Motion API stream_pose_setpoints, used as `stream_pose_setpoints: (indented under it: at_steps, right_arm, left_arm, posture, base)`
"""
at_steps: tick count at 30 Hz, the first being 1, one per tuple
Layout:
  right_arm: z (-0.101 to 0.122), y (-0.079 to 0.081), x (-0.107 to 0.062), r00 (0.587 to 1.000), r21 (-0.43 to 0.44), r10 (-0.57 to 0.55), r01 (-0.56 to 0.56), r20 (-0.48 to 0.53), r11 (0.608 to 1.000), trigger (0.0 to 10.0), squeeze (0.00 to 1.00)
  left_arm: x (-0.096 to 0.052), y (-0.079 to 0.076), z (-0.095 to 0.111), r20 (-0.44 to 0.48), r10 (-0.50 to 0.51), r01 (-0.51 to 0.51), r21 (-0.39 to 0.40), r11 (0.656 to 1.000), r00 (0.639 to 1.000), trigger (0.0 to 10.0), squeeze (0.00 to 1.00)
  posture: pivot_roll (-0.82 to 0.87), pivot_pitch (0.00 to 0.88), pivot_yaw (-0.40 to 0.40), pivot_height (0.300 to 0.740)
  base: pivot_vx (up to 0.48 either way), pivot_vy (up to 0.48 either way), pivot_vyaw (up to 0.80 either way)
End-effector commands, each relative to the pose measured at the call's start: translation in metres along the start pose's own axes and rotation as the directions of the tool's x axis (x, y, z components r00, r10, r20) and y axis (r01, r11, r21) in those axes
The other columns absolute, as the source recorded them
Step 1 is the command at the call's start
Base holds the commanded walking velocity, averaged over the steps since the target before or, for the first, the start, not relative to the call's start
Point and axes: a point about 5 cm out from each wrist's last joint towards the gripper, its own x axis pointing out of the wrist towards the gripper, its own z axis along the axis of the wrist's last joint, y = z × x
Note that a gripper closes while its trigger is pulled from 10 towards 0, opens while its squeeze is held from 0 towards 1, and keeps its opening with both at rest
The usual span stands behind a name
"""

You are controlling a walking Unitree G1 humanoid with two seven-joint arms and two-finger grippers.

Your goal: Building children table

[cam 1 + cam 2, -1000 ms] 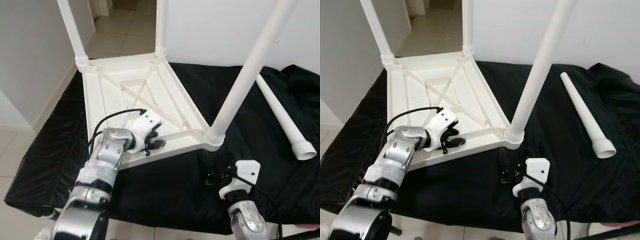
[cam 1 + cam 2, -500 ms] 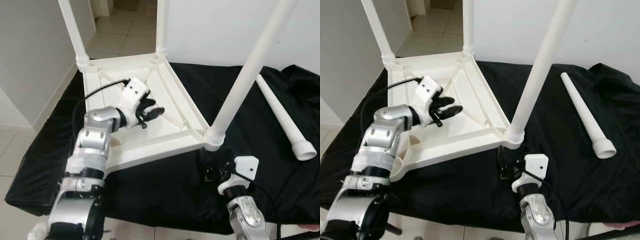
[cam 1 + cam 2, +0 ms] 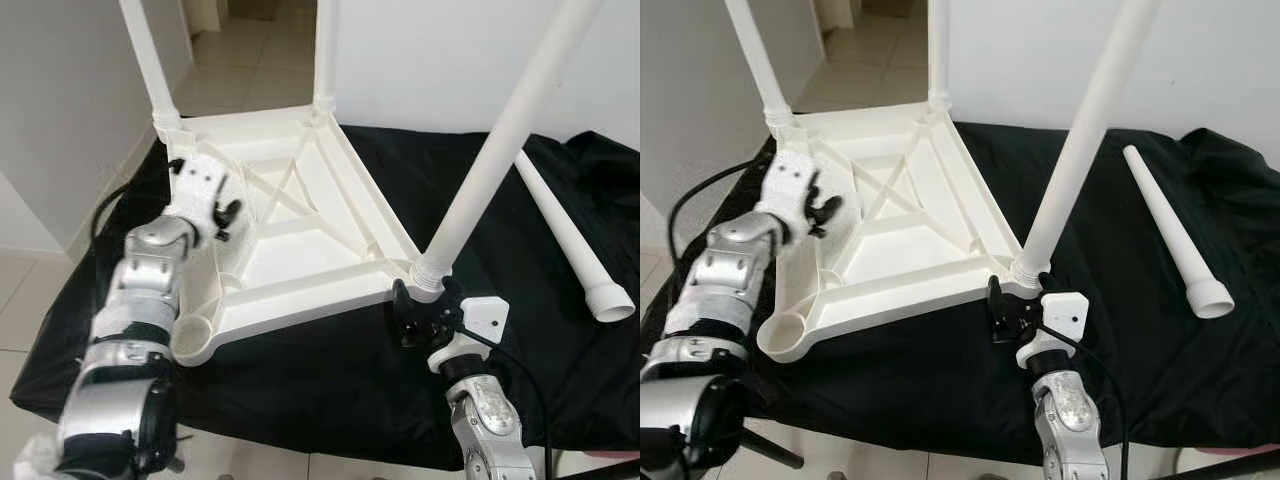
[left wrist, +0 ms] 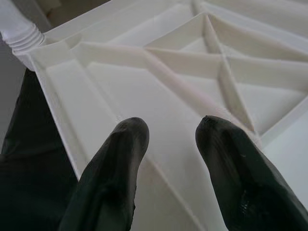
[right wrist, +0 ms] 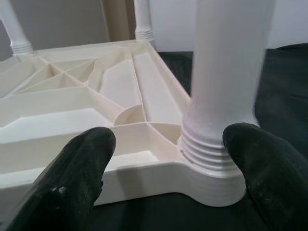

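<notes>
Left eye view: upside-down white tabletop (image 3: 300,240) lying on a black cloth (image 3: 330,390), toward its far-left part, with three legs (image 3: 497,150) already standing in their corners. Fourth leg (image 3: 565,235) lying loose on the cloth toward the right edge, well apart from the tabletop. Empty round socket (image 3: 195,337) at the near-left corner of the tabletop, waiting for it. Left gripper (image 3: 226,214) raised over the left rim of the tabletop, fingers (image 4: 126,144) parted a moderate way and holding nothing. Right gripper (image 3: 1014,303) low at the near-right corner, fingers (image 5: 86,154) spread wide either side of the threaded base of the near-right leg, not closed on it (contact hard to judge from the right wrist view). Probable step in hand: checking or tightening that leg, then fetching the loose one. Worth doing well: closing squarely on the ribbed collar rather than the smooth shaft, turning without tipping the tabletop, steadying the rim with the left gripper, and starting the last leg upright in the socket to avoid cross-threading.
</notes>
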Motion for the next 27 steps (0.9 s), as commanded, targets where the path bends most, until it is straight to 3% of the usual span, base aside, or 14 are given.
stream_pose_setpoints:
  at_steps: [1, 6, 10, 12, 13, 14, 19, 22, 23, 24, 25, 27]
  right_arm:
    - [-0.003, 0.003, 0.001, 1.000, -0.004, 0.014, -0.014, -0.011, 1.000, 10.0, 0.00]
    - [-0.003, 0.003, 0.003, 1.000, -0.004, 0.017, -0.017, -0.012, 1.000, 10.0, 0.00]
    - [-0.004, 0.004, 0.006, 1.000, -0.008, 0.021, -0.021, -0.019, 1.000, 10.0, 0.00]
    - [-0.004, 0.004, 0.006, 1.000, -0.008, 0.021, -0.021, -0.019, 1.000, 10.0, 0.00]
    - [-0.005, 0.003, 0.006, 0.999, -0.019, 0.017, -0.018, -0.031, 1.000, 10.0, 0.00]
    - [-0.008, 0.000, 0.008, 0.999, -0.034, 0.008, -0.009, -0.052, 0.999, 10.0, 0.00]
    - [-0.009, -0.001, 0.009, 0.998, -0.040, 0.006, -0.008, -0.058, 0.999, 10.0, 0.00]
    - [-0.009, -0.001, 0.009, 0.998, -0.040, 0.006, -0.008, -0.058, 0.999, 10.0, 0.00]
    - [-0.009, -0.002, 0.009, 0.998, -0.040, 0.007, -0.009, -0.057, 0.999, 10.0, 0.00]
    - [-0.008, -0.003, 0.009, 0.999, -0.045, 0.000, -0.002, -0.054, 0.999, 10.0, 0.00]
    - [-0.008, -0.003, 0.009, 0.999, -0.045, 0.000, -0.002, -0.054, 0.999, 10.0, 0.00]
    - [-0.007, -0.006, 0.010, 0.999, -0.059, -0.018, 0.015, -0.048, 0.998, 10.0, 0.00]
  left_arm:
    - [0.002, 0.000, -0.004, -0.015, 0.033, -0.033, 0.011, 0.999, 0.999, 10.0, 0.00]
    - [-0.001, 0.010, -0.009, -0.028, 0.061, -0.061, 0.013, 0.998, 0.998, 10.0, 0.00]
    - [-0.007, 0.016, -0.016, -0.044, 0.024, -0.020, 0.092, 0.996, 0.999, 10.0, 0.00]
    - [-0.007, 0.016, -0.016, -0.044, 0.024, -0.020, 0.092, 0.996, 0.999, 10.0, 0.00]
    - [-0.010, 0.014, -0.021, -0.061, -0.007, 0.015, 0.143, 0.990, 0.998, 10.0, 0.00]
    - [-0.021, 0.011, -0.035, -0.106, -0.104, 0.129, 0.267, 0.955, 0.989, 10.0, 0.00]
    - [-0.028, 0.012, -0.040, -0.141, -0.141, 0.185, 0.374, 0.909, 0.980, 10.0, 0.00]
    - [-0.028, 0.012, -0.040, -0.141, -0.141, 0.185, 0.374, 0.909, 0.980, 10.0, 0.00]
    - [-0.030, 0.013, -0.041, -0.155, -0.151, 0.202, 0.408, 0.890, 0.976, 10.0, 0.00]
    - [-0.036, 0.012, -0.042, -0.183, -0.184, 0.250, 0.470, 0.847, 0.966, 10.0, 0.00]
    - [-0.036, 0.012, -0.042, -0.183, -0.184, 0.250, 0.470, 0.847, 0.966, 10.0, 0.00]
    - [-0.042, 0.010, -0.045, -0.221, -0.228, 0.313, 0.528, 0.789, 0.948, 10.0, 0.00]
  posture:
    - [-0.08, 0.000, 0.003, 0.740]
    - [-0.08, 0.000, 0.002, 0.740]
    - [-0.07, 0.000, 0.000, 0.740]
    - [-0.07, 0.000, 0.000, 0.740]
    - [-0.07, 0.000, -0.001, 0.740]
    - [-0.07, 0.000, -0.001, 0.740]
    - [-0.07, 0.000, -0.004, 0.740]
    - [-0.07, 0.000, -0.004, 0.740]
    - [-0.06, 0.000, -0.006, 0.740]
    - [-0.06, 0.000, -0.009, 0.740]
    - [-0.06, 0.000, -0.009, 0.740]
    - [-0.06, 0.000, -0.010, 0.740]
  base:
    - [0.000, 0.000, 0.00]
    - [0.000, 0.000, 0.00]
    - [0.000, 0.000, 0.00]
    - [0.000, 0.000, 0.00]
    - [0.000, 0.000, 0.00]
    - [0.000, 0.000, 0.00]
    - [0.000, 0.000, 0.00]
    - [0.000, 0.000, 0.00]
    - [0.000, 0.000, 0.00]
    - [0.000, 0.000, 0.00]
    - [0.000, 0.000, 0.00]
    - [0.000, 0.000, 0.00]
